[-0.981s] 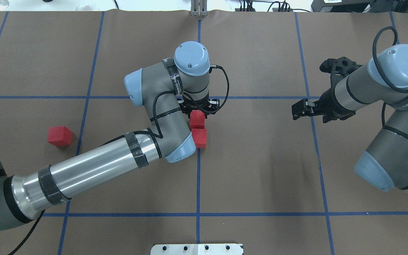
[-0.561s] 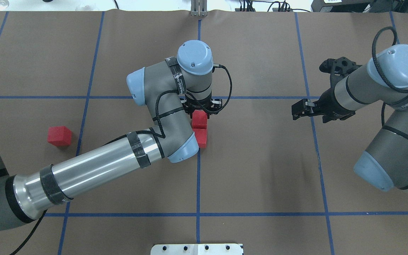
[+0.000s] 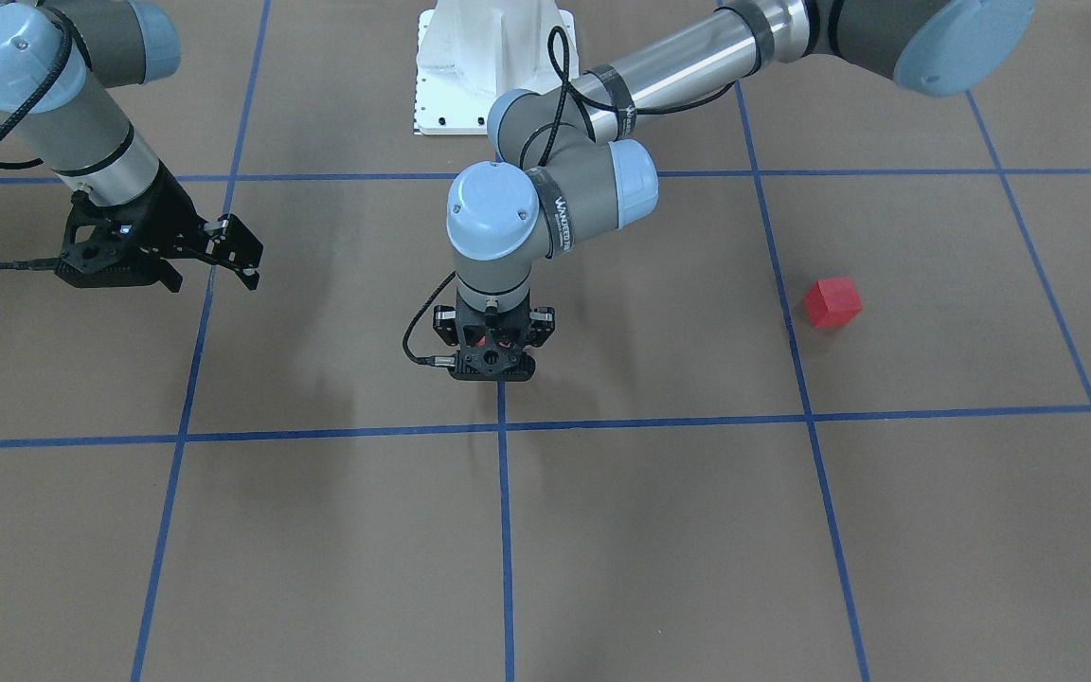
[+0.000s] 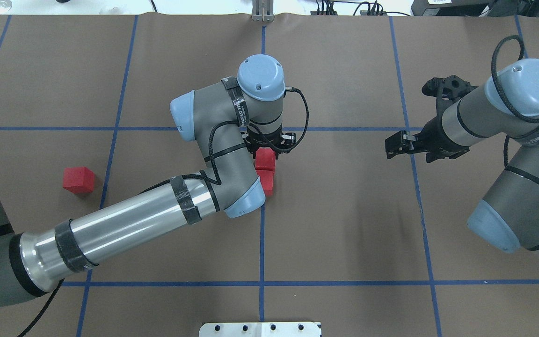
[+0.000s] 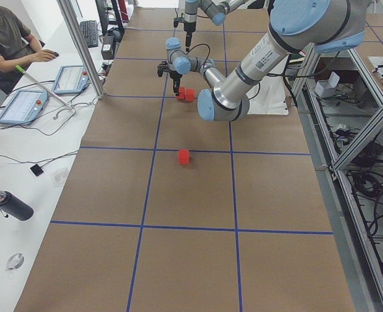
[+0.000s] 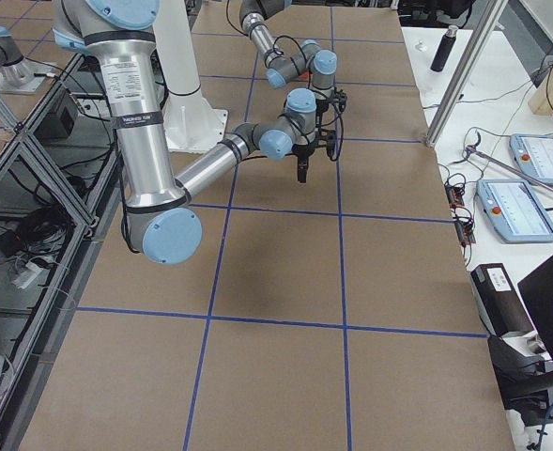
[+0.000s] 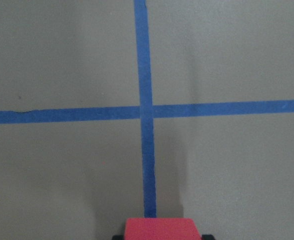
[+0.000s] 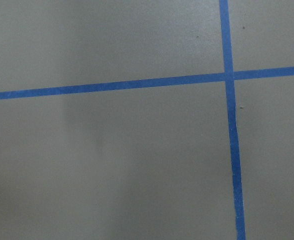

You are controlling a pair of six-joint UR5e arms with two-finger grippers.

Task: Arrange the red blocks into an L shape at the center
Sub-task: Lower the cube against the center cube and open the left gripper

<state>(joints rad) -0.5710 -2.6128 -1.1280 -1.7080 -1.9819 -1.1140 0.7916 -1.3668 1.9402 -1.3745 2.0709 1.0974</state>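
Left gripper point(image 4: 269, 148), clamped on small matte red cube point(image 4: 265, 159), has edged right. The cube now appears to touch second red cube point(image 4: 268, 181) on vertical blue tape line point(image 4: 262, 234), frame centre. Third red cube point(image 4: 78, 180) waits mid-left. Right gripper point(image 4: 396, 145): fingers spread, empty.

In the overhead view the left arm point(image 4: 157, 210) slants from the lower left up to the middle. Its blue-capped joint point(image 4: 244, 199) overhangs the left edge of the lower red block point(image 4: 268, 181) and closes off that side. The left end effector point(image 4: 265, 152) stands upright over the upper red block point(image 4: 265, 160), clamped on it and covering it from above. The right side of the lower block is unobstructed. The worktop point(image 4: 344, 210) lies open between the blocks and the right end effector point(image 4: 398, 144), which hangs at middle right. A third red block point(image 4: 78, 180) sits at middle left, apart from the arm, with free room above it.
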